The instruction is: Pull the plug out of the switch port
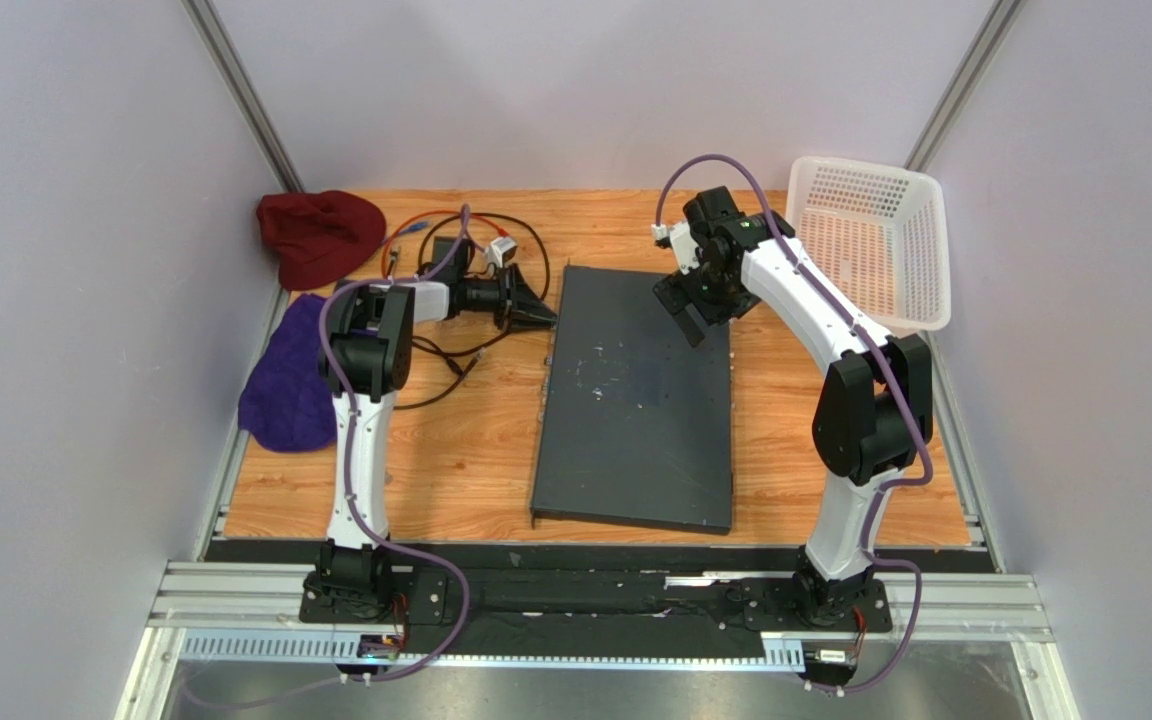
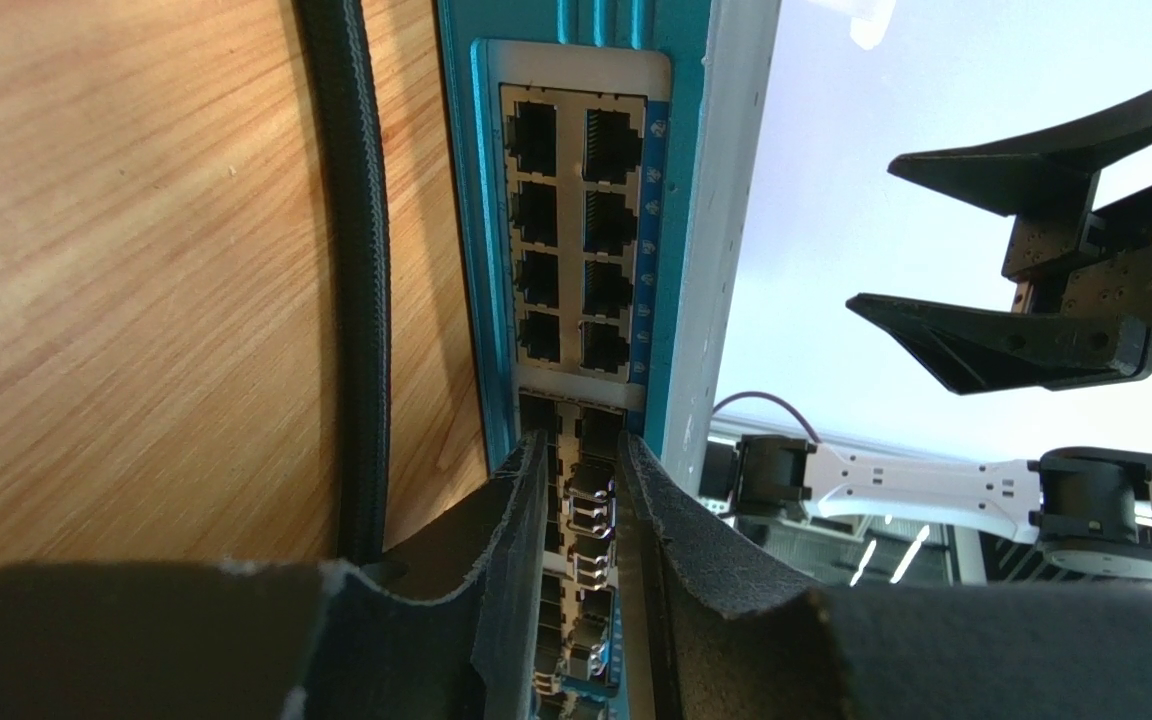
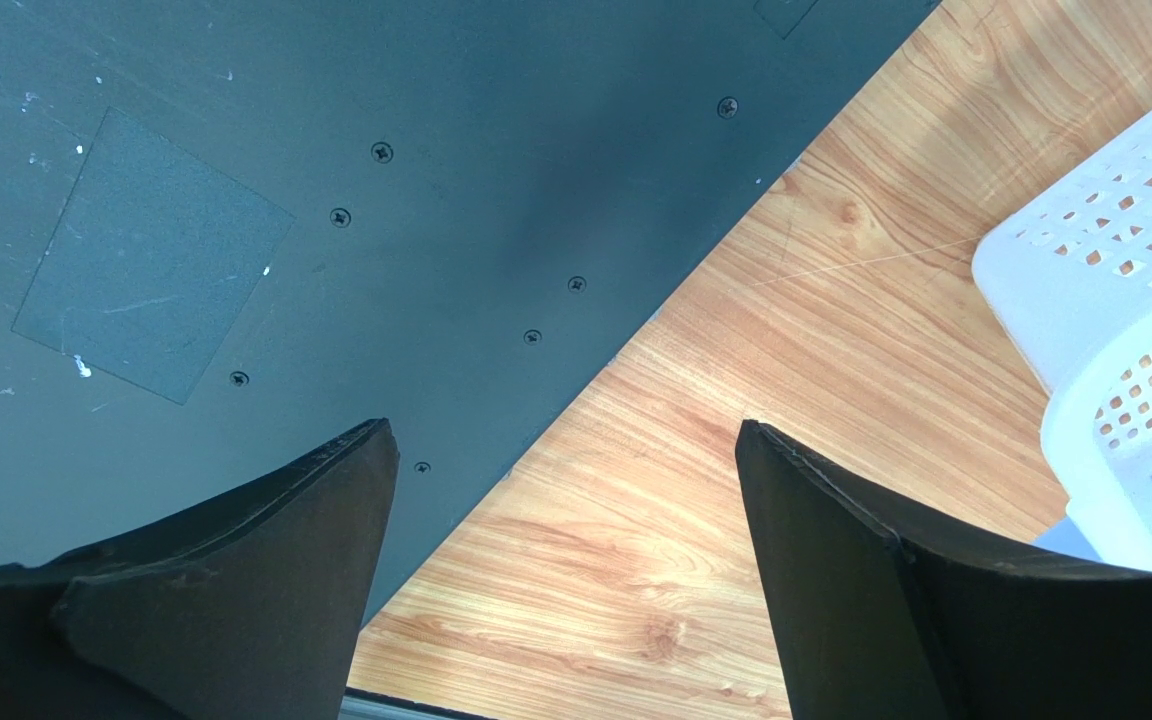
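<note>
A red cloth (image 1: 319,234) lay at the upper left of the overhead view, with a purple cloth (image 1: 291,378) below it at the left edge of the wooden table (image 1: 462,465). Just right of the cloths, black cables (image 1: 455,357) tangled around the left arm.

The left gripper (image 1: 542,314) pointed right, its tips at the upper left edge of the switch (image 1: 635,398). In the left wrist view its fingers (image 2: 525,510) stood narrow, flanking one column of ports (image 2: 575,225) on the switch's blue-trimmed face. Whether they pinched a plug could not be told. A black braided cable (image 2: 364,300) ran down the table just left of that face.

The switch lay flat at the centre of the table, its long sides running from near edge to far.

The right gripper (image 1: 683,308) hung over the switch's upper right corner. In the right wrist view its jaws were spread wide with nothing between them, one finger over the dark lid and the other over bare wood.

A white basket (image 1: 898,308) sat at the upper right, near the table's far right corner.
</note>
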You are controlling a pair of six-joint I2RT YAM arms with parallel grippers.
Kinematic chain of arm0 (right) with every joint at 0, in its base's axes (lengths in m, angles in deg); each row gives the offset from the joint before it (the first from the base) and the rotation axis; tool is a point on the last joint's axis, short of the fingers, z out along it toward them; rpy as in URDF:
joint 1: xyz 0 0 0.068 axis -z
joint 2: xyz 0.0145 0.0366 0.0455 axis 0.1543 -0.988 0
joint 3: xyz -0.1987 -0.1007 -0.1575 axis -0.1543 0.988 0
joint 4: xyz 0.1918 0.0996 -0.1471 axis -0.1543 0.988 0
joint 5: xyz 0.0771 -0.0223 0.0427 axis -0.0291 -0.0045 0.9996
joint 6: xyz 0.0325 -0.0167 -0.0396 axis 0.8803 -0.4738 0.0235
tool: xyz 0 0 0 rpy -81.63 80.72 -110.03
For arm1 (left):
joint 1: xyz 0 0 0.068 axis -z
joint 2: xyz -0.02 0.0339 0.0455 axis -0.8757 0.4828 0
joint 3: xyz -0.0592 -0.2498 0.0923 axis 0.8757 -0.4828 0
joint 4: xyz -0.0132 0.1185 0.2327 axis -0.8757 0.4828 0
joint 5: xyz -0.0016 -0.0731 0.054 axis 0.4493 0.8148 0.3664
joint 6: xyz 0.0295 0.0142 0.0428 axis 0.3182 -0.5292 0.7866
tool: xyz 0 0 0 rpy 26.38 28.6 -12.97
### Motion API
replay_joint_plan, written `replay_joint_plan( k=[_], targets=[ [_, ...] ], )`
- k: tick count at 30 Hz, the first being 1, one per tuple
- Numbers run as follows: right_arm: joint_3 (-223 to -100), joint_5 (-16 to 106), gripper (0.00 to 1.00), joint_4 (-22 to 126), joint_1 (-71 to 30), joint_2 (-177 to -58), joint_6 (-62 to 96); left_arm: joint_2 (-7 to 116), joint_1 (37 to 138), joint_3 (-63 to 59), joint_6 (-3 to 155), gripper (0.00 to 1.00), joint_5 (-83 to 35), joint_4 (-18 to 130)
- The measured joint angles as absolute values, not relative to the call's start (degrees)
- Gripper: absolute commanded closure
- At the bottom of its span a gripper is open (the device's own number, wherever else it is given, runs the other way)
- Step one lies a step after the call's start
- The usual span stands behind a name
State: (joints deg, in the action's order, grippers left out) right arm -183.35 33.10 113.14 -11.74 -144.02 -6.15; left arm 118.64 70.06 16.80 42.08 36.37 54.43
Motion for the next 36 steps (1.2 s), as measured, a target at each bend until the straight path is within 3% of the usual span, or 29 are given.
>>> replay_joint_plan(
  k=[19,30,36],
  targets=[
    [-183.4,33.1,0.12,113.1,-12.0,-144.1,-6.2,118.1,70.0,18.2,48.5,0.68,36.0,64.3],
    [-184.0,33.6,0.12,113.0,-12.0,-144.7,-6.2,105.9,69.9,17.0,61.0,0.67,11.2,83.1],
    [-184.8,33.8,0.12,112.8,-12.0,-145.8,-6.2,101.9,67.0,12.7,62.5,0.61,9.4,82.7]
  ],
)
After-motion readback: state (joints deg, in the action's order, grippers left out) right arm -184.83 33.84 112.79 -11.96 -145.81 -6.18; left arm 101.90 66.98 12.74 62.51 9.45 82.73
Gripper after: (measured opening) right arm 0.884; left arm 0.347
